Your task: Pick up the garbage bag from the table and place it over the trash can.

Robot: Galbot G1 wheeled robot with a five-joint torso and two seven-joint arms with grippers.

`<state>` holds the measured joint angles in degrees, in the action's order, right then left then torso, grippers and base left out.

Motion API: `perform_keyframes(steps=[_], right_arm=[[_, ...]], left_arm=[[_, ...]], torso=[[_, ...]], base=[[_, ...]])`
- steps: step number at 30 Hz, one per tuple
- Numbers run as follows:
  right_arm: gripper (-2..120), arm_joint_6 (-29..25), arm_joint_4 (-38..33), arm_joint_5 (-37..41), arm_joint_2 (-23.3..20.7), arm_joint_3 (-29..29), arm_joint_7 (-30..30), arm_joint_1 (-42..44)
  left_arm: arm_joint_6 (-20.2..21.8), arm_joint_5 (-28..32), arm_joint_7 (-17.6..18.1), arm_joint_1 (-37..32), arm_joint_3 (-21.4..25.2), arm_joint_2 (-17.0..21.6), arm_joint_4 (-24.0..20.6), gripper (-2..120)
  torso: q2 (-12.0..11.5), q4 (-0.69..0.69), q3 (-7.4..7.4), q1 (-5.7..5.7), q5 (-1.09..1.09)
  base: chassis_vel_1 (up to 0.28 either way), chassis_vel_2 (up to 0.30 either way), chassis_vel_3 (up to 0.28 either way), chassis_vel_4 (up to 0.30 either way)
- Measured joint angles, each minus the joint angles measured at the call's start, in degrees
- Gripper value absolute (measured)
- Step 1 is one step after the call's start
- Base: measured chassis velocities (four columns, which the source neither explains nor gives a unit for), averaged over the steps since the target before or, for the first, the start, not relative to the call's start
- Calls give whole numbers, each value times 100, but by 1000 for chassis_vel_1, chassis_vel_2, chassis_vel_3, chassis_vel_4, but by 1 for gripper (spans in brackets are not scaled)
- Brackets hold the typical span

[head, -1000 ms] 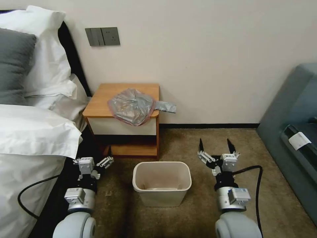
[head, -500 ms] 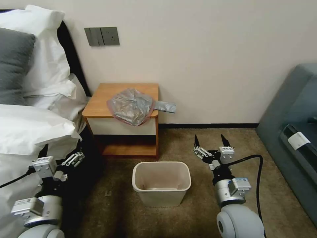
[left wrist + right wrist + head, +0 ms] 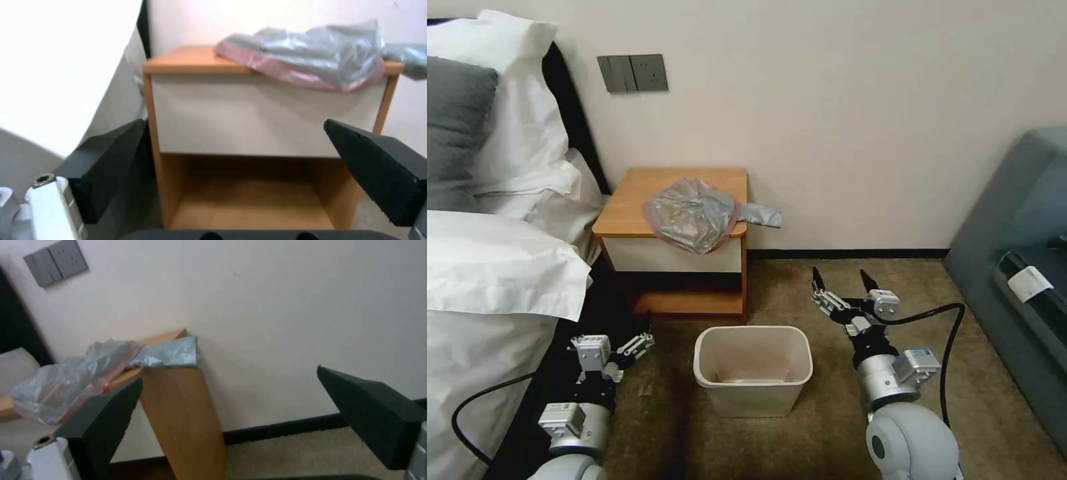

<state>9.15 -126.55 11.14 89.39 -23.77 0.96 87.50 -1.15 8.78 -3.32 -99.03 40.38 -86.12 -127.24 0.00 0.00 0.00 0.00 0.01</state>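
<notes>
Black, wedge-shaped fingers stood spread and empty on the right gripper (image 3: 839,280), raised beside the trash can (image 3: 753,367) and angled toward the table (image 3: 627,212), probably lining up a reach. Low by the bed, the left gripper (image 3: 639,333) also gaped, holding nothing. Crinkly grey, pink-rimmed, the garbage bag (image 3: 692,213) lay slumped over the table's front right corner, one twisted tail overhanging the side.

garbage bag (image 3: 694,215) on table (image 3: 627,207) | trash can (image 3: 753,367) before table
</notes>
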Motion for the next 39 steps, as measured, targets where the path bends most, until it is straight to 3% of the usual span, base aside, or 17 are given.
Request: perform_keyframes(steps=[4, 5, 6, 8, 11, 12, 15, 16, 19, 27, 32, 37, 39], right_arm=[[100, 1, 119, 167, 6, 17, -23, -80], [100, 18, 160, 395, 12, 33, -23, -126], [100, 135, 246, 1111, 32, 68, 15, -261], [100, 168, 266, 1278, 38, 73, 25, -294], [100, 710, 682, 4173, 68, 82, 550, -1056], [100, 710, 682, 4173, 68, 82, 550, -1056], [100, 918, 1140, 6018, 65, 16, 874, -1788], [100, 918, 1140, 6018, 65, 16, 874, -1788], [100, 1018, 1761, 7112, 97, -10, 860, -2425], [100, 1042, 2954, 7364, 269, 40, 818, -3165], [100, 918, 3786, 7089, 272, 59, 600, -3616], [98, 889, 4148, 6826, 273, 71, 361, -3814], [88, 836, 4325, 6718, 274, 74, 220, -3916]], left_arm=[[45, 4, 2, 20, 24, 20, -54, 100], [54, 4, 2, 24, 25, 23, -67, 100], [65, 4, 2, 25, 27, 30, -92, 100], [65, 4, 2, 24, 27, 30, -97, 100], [90, 4, -3, 12, 27, 56, -213, 100], [90, 4, -3, 12, 27, 56, -213, 100], [94, 4, -10, 7, 19, 65, -249, 100], [94, 4, -10, 7, 19, 65, -249, 100], [94, 4, -14, -2, 11, 64, -251, 100], [92, 4, -14, 16, 24, 86, -258, 100], [85, 4, -15, 12, 15, 91, -259, 100], [63, 4, -15, -9, 28, 98, -259, 100], [22, 5, -35, -11, 37, 117, -254, 100]], torso=[[0, 0, 0, 0, -1], [0, 0, 0, 0, -1], [0, 0, 0, 0, -2], [0, 0, 0, 0, -2], [0, 0, 0, 0, -1], [0, 0, 0, 0, -1], [0, 1, 1, 0, -2], [0, 1, 1, 0, -2], [0, 1, 1, 0, -2], [0, 1, 1, 0, -1], [0, 0, 1, 0, -2], [-1, 0, 0, 0, -2], [0, 0, 0, 0, -2]], base=[[0, 0, 0, 0], [0, 0, 0, 0], [0, 0, 0, 0], [0, 0, 0, 0], [0, 0, 0, 0], [0, 0, 0, 0], [0, 0, 0, 0], [0, 0, 0, 0], [0, 0, 0, 0], [0, 0, 0, 0], [0, 0, 0, 0], [0, 0, 0, 0], [0, 0, 0, 0]])
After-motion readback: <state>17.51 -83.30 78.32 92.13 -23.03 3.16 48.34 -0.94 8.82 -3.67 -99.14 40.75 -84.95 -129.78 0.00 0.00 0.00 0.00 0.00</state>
